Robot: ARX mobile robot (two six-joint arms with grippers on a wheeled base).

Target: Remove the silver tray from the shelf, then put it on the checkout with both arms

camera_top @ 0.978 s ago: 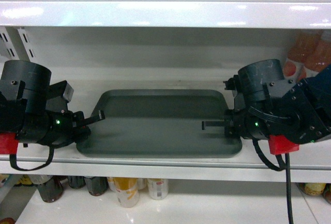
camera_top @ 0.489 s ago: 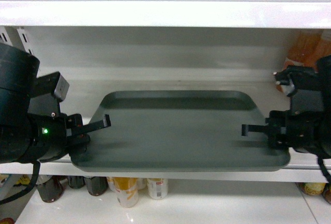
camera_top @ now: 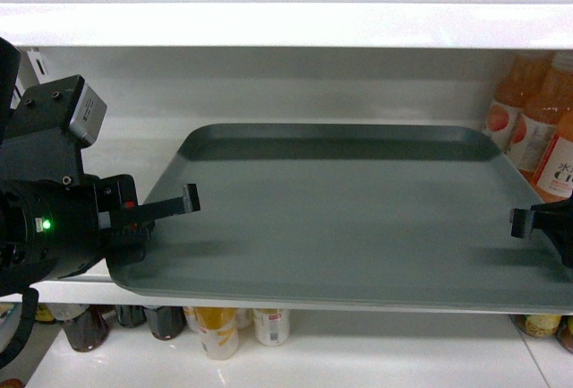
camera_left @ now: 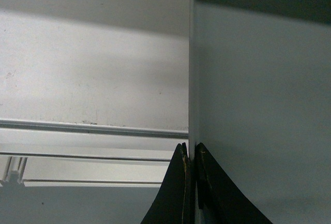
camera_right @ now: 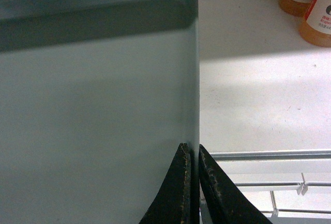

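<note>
silver tray (camera_top: pixel 349 218) — matte grey-green, smooth | shelf (camera_top: pixel 286 21) — glossy white metal

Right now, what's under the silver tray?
Under the silver tray only the shelf lip's front edge shows, with bottles and jars on the level below. The shelf board directly beneath is covered.
</note>
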